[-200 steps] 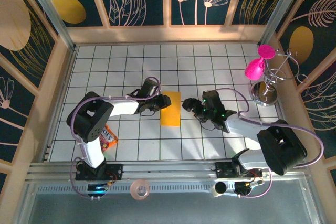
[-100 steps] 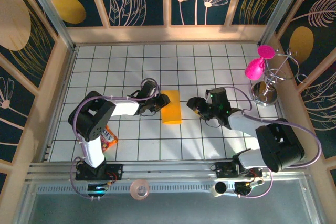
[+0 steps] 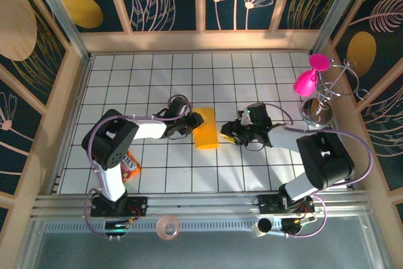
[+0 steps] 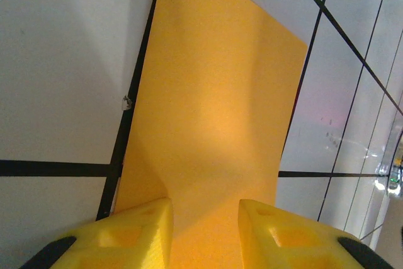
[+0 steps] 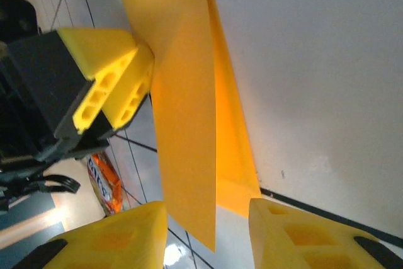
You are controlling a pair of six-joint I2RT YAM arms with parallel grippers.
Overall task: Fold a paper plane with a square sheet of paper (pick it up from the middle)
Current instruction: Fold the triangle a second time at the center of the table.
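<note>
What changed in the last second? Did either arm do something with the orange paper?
The right gripper moved left to the orange paper and narrowed its jaws; the paper's right edge now lies just ahead of them. The paper bowed up slightly. The left gripper stayed at the paper's left edge; the pink figure and snack packet did not move.

Snack packet partly hidden under left arm; paper cut off at btm edge.
</note>
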